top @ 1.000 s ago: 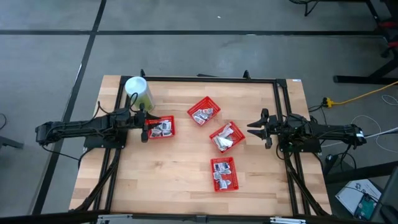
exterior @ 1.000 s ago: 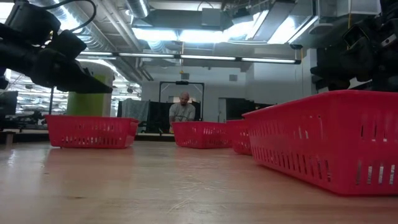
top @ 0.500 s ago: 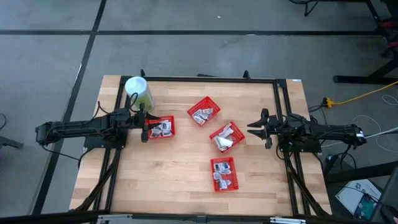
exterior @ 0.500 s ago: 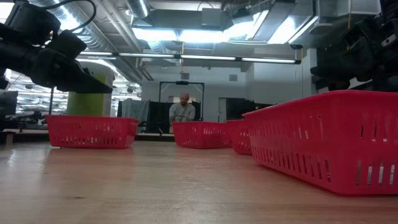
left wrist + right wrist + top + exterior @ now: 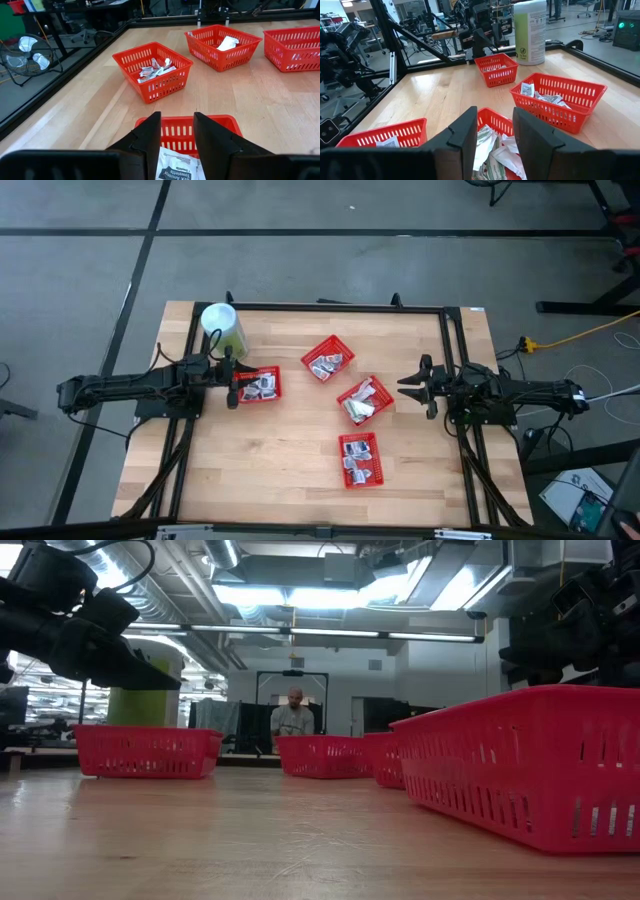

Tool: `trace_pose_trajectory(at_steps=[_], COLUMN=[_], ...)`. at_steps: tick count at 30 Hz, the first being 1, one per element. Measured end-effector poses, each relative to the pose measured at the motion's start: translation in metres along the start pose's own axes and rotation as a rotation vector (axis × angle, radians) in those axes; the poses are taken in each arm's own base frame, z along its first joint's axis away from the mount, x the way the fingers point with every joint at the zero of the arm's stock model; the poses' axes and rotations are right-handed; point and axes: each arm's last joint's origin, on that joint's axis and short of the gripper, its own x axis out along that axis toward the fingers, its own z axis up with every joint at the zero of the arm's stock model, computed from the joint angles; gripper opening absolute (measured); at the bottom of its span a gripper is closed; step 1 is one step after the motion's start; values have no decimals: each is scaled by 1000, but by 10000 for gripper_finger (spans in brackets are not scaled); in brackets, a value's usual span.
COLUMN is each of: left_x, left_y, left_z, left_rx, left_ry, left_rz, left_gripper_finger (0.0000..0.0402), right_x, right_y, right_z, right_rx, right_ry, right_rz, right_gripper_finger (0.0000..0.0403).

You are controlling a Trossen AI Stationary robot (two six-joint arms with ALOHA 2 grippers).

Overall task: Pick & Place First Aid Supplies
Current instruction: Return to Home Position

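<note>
Four red mesh baskets stand on the wooden table and hold the first aid supplies, small white-grey packets (image 5: pixel 262 386). My left gripper (image 5: pixel 233 385) hovers open at the left basket (image 5: pixel 258 385). In the left wrist view its fingers (image 5: pixel 150 137) reach up to that basket's far rim, with a printed packet (image 5: pixel 176 169) below them. My right gripper (image 5: pixel 408 387) hovers open just right of the middle-right basket (image 5: pixel 363 400). In the right wrist view, crumpled packets (image 5: pixel 487 142) lie under its fingers (image 5: pixel 465 132). Neither gripper holds anything.
A tall pale-green canister (image 5: pixel 222 327) with a white lid stands at the far left of the table. Two more baskets sit at the far middle (image 5: pixel 329 359) and the near middle (image 5: pixel 360 459). A black frame rims the table. A person (image 5: pixel 292 720) sits far behind the table.
</note>
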Motion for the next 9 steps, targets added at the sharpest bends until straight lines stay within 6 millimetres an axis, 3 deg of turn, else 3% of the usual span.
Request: trace_pose_trajectory(at_steps=[9], left_x=[0], left_y=[0], left_z=[0], left_rx=[0], left_ry=[0], left_rz=[0], left_gripper_finger=[109], right_x=[0], right_y=[0], right_z=[0], right_rx=[0], right_ry=[0], right_rz=[0], right_gripper_finger=[126])
